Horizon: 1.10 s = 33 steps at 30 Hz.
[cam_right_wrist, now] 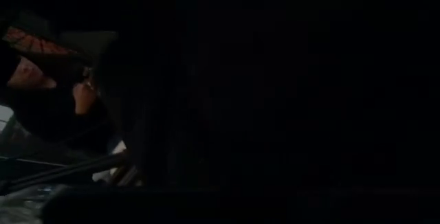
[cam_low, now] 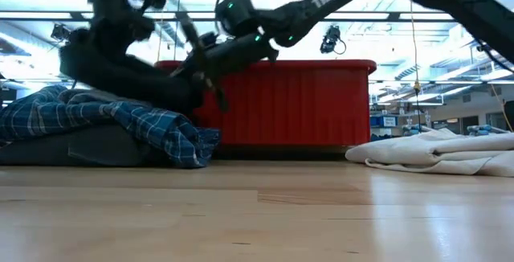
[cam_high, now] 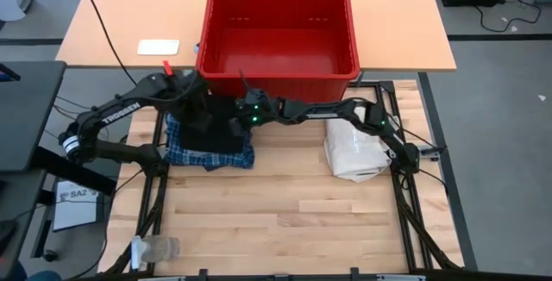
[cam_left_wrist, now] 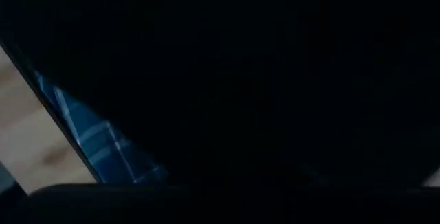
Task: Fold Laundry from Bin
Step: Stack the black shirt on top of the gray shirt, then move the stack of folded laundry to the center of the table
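Stack: blue-and-white plaid shirt (cam_high: 185, 150) lies on the wooden table (cam_high: 285, 212) just in front of the red bin (cam_high: 278, 31), with a black garment (cam_high: 216, 130) in the air above it — apparently a growing pile of finished pieces kept close to the bin.
Bin: stands at the far side of the table; its visible floor shows no clothing, which suggests most of the laundry is already out.
Left gripper (cam_high: 200, 109): at the black garment above the stack's far side; whether its jaws are parted or pinching cloth cannot be told, as dark fabric fills its wrist view.
Right gripper (cam_high: 235, 126): reaches across from the right and meets the same black garment at its near-right part; its jaws are parted.
Purpose, as judged: both arms work one piece together, likely to flatten or square it over the pile.
White fabric bag (cam_high: 355, 152): lies to the right, well apart from the stack — out of the working area.
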Motion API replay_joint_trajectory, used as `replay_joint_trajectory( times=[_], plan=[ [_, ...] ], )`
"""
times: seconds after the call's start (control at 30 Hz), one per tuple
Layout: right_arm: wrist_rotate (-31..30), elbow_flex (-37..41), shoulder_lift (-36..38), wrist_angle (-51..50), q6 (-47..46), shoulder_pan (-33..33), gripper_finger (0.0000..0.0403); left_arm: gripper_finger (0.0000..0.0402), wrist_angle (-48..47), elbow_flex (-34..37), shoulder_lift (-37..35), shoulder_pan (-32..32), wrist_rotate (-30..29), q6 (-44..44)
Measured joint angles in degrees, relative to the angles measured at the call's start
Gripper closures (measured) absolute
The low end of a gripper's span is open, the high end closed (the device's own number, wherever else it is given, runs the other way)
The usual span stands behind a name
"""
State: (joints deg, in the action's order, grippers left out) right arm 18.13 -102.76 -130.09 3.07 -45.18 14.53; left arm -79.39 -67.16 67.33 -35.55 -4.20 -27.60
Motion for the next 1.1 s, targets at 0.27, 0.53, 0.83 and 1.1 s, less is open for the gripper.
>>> replay_joint_trajectory(
  times=[0.27,0.53,0.83,1.1],
  plan=[
    [7.4,-1.1,-5.7,-1.1,-0.6,0.9,0.0248,0.0243,2.1,12.7,-0.4,-3.3,0.4,-0.2],
    [10.7,-0.9,-1.0,-8.9,3.3,2.1,0.0117,0.0164,-1.4,6.7,-5.4,-3.3,-0.6,-0.3],
    [6.1,-0.8,7.0,-21.9,6.8,2.3,0.009,0.0132,0.2,-3.3,-11.5,-3.8,-0.9,-0.2],
    [8.7,-0.9,9.7,-10.3,11.9,0.2,0.0142,0.014,18.9,2.5,-13.0,-0.2,2.2,1.5]
  ],
)
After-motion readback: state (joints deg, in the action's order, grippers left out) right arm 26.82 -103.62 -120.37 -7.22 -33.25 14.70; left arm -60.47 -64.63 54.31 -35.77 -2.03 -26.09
